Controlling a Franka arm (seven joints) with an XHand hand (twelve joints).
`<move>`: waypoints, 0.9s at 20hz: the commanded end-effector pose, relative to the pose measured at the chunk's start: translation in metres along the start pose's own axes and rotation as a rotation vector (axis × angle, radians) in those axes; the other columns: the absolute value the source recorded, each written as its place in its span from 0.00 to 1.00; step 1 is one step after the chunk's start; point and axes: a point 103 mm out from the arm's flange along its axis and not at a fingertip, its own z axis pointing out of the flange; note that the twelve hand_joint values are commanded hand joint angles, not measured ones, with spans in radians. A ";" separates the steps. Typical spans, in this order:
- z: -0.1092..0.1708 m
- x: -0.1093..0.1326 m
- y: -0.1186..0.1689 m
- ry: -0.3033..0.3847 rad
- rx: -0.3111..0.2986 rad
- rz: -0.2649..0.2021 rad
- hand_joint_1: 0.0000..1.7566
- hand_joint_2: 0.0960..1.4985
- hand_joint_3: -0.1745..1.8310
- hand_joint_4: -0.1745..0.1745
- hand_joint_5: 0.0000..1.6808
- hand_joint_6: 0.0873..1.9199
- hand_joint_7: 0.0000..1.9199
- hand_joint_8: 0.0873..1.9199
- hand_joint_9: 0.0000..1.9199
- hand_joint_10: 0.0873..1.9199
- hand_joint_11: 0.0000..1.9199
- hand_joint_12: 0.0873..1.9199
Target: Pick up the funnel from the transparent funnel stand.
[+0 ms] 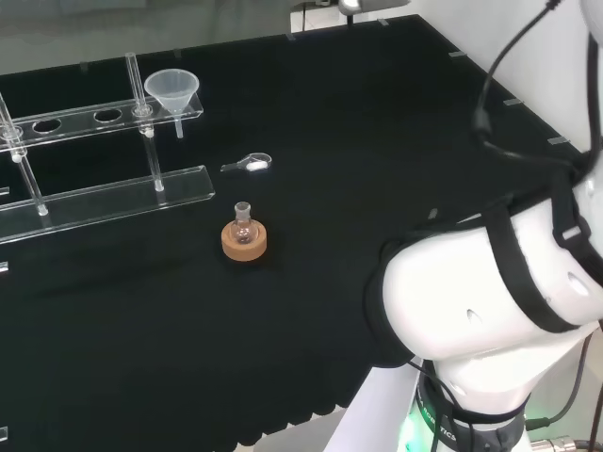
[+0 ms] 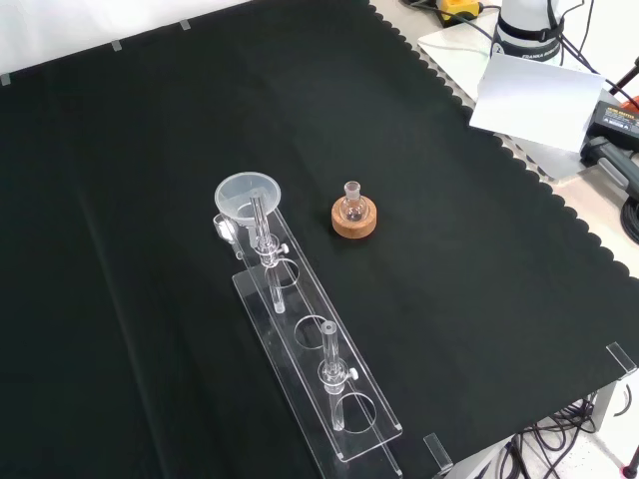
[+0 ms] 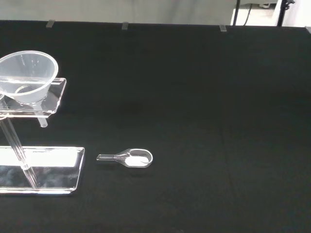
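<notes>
Head view looks over the white arm links (image 1: 490, 282) onto a worktop (image 1: 377, 141) draped in black cloth with a scalloped near edge; pale walls bound the room beyond it. Front view adds a white sheet (image 2: 539, 95) and cables past the cloth's far corner. A clear funnel (image 1: 172, 91) sits in the end hole of the transparent funnel stand (image 1: 104, 118), mouth up and stem hanging through the upper shelf; its bowl looks empty. The stand's other holes are bare, and its two upright rods rise from a lower clear base plate. A small round flask (image 1: 243, 224) stands upright in a cork ring (image 1: 244, 240), apart from the stand, and whether it holds anything cannot be told. A small clear scoop (image 1: 251, 164) lies on the cloth just off the funnel end of the stand, with something white in its bowl. Whether the robot hand is open or closed cannot be told, so places relative to it cannot be given.
</notes>
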 end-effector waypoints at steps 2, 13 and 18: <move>0.011 0.035 0.067 -0.043 0.060 -0.081 0.01 0.74 0.27 0.57 0.11 0.00 0.00 0.09 0.03 0.28 0.00 0.70; 0.042 0.088 0.115 -0.088 0.128 -0.179 0.07 0.70 0.25 0.55 0.10 0.00 0.01 0.11 0.02 0.29 0.00 0.69; 0.059 0.103 0.117 -0.108 0.167 -0.192 0.11 0.67 0.24 0.55 0.11 0.00 0.01 0.13 0.03 0.30 0.00 0.69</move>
